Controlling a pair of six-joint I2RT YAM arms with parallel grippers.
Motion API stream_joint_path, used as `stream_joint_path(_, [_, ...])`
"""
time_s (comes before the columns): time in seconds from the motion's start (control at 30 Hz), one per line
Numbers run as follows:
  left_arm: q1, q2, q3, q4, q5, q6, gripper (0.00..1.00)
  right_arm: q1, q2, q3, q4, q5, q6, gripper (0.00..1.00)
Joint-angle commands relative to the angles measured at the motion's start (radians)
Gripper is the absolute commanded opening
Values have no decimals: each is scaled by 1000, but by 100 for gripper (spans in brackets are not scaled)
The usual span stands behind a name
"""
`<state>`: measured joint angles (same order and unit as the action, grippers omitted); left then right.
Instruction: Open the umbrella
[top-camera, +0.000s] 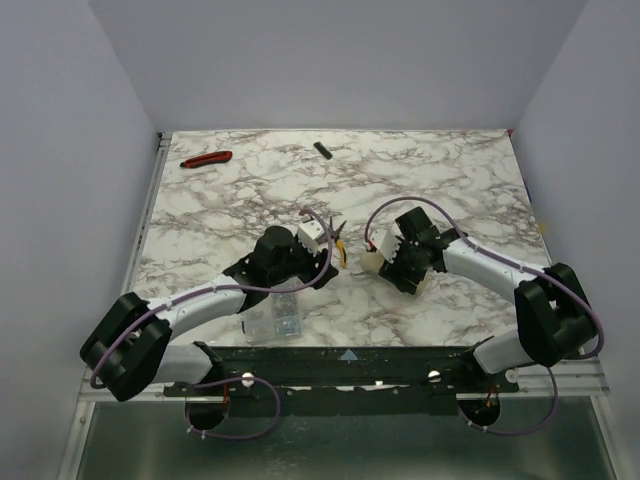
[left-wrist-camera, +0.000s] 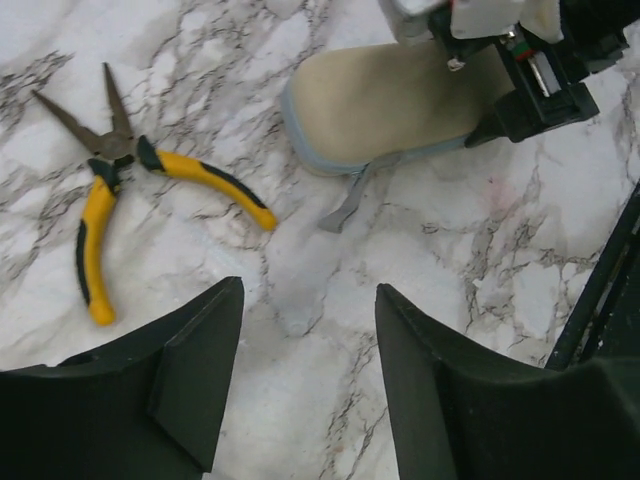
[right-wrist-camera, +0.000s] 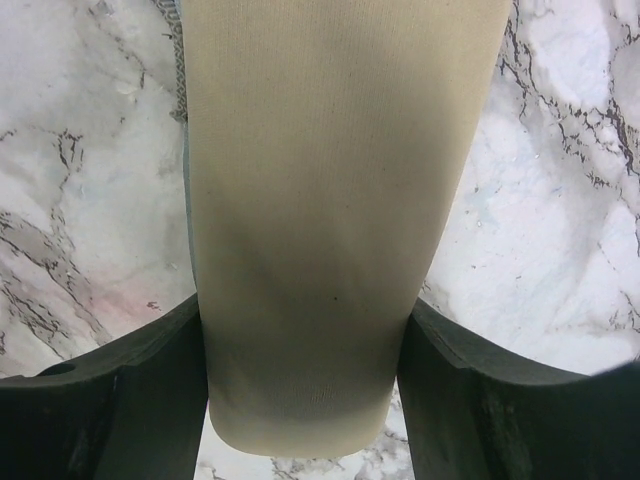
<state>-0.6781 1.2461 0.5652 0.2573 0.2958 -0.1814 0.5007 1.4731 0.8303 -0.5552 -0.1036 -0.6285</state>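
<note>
Cream fabric umbrella (right-wrist-camera: 320, 230), seemingly zipped, clasped by right fingers (right-wrist-camera: 130, 400)

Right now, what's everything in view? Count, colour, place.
cream oblong umbrella capsule: 1, cream with a grey edge, table centre, held in the right jaws
yellow-handled metal pliers: 1, yellow and black, beside the capsule, not touching
clear plastic parts box: 1, transparent, near edge, by the left arm
red-and-black tool: 1, far-left corner
small black bar: 1, far edge
marble table: 1, white, grey-veined
left jaws: black, open, empty
right jaws: black, shut on the capsule
</note>
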Motion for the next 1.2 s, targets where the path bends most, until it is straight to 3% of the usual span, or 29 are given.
stream_joint_path(0.0, [-68, 80, -11, 152, -36, 55, 53, -20, -33, -60, 28, -94, -80, 60])
stream_joint_path(0.4, [-98, 293, 39, 334, -39, 91, 41, -21, -44, -112, 77, -119, -70, 56])
stream_joint_path(0.77, [-133, 465, 73, 439, -64, 2, 33, -21, -22, -100, 65, -142, -28, 55])
stream_joint_path(1.17, [-185, 551, 91, 549, -55, 0, 33, -21, -20, -93, 46, -168, -1, 53])
